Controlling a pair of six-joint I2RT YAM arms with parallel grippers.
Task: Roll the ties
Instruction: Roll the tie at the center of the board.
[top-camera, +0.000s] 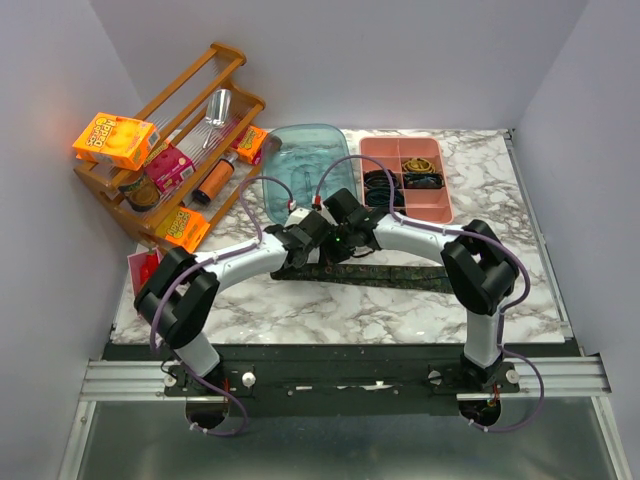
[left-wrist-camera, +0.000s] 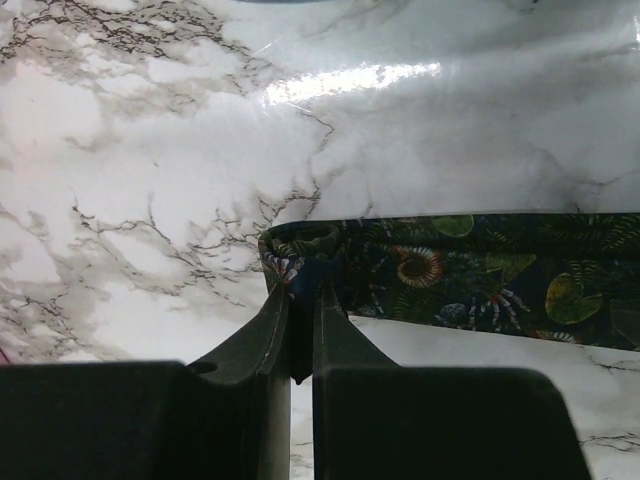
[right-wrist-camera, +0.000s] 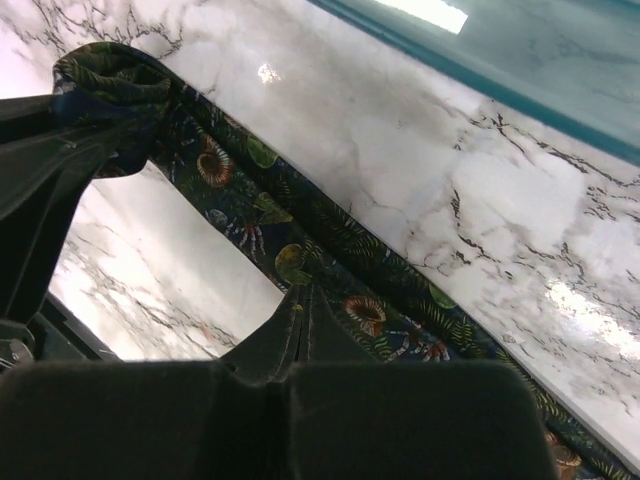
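Lying flat across the middle of the marble bench (top-camera: 300, 312), the tie (top-camera: 400, 276) runs as a dark strip from centre frame toward the right in the top view. Its fabric is near black, printed with green ferns, round leaves and brown spiral shells. At its left end the cloth is curled over on itself into a small loop. The left tool (left-wrist-camera: 307, 295) has that curled end pinched between its fingers (left-wrist-camera: 272, 335), which stand only a sliver apart with a fold of blue cloth caught between them. The right tool (right-wrist-camera: 300, 300) is fully closed just beside it, farther along the strip, its tips pressed together against the tie's near edge. Whether any cloth is caught between them I cannot tell.

Beyond the tie, toward the top of the top view, sits a clear teal tub (top-camera: 300, 160). A pink divided tray (top-camera: 378, 150) stands to its right, holding dark coiled items. In the upper left, a wooden rack (top-camera: 228, 55) leans, carrying orange boxes (top-camera: 115, 140) and a metal cup (top-camera: 220, 103).
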